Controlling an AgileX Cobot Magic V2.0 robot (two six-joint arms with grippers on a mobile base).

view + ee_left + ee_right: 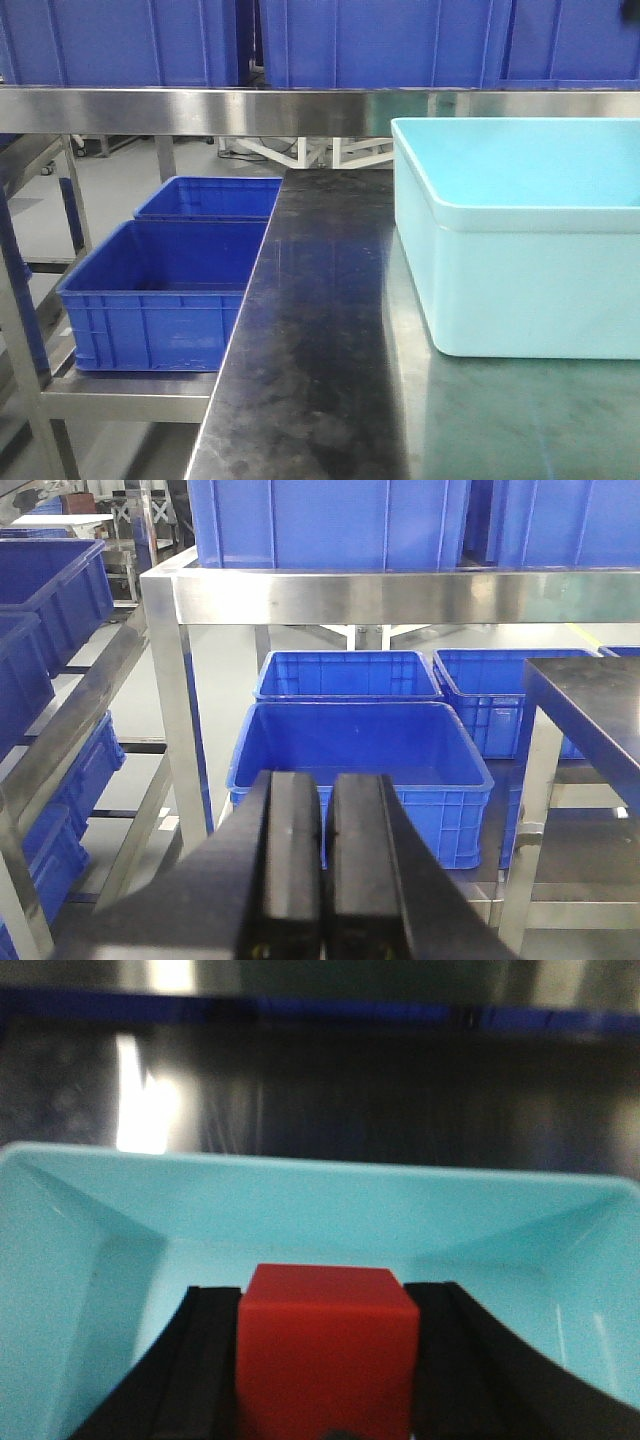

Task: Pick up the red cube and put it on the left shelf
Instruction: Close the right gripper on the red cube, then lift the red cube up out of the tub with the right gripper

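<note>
The red cube [325,1345] sits between the two black fingers of my right gripper [325,1295], which is shut on its sides. It is inside or just above the light-blue tub [300,1200]; whether it rests on the tub floor is hidden. In the front view the tub [520,230] stands on the right of the dark tabletop [320,330], and part of my right gripper shows, blurred, at the top right corner. The left shelf [130,395] is a low steel rack left of the table. My left gripper [326,780] is shut and empty, facing that rack's blue crate [360,750].
Two open blue crates [165,290] [215,197] stand one behind the other on the left shelf. A steel rail [200,108] carrying more blue bins crosses overhead. Steel posts [170,710] and side racks of blue bins [50,590] flank the left arm.
</note>
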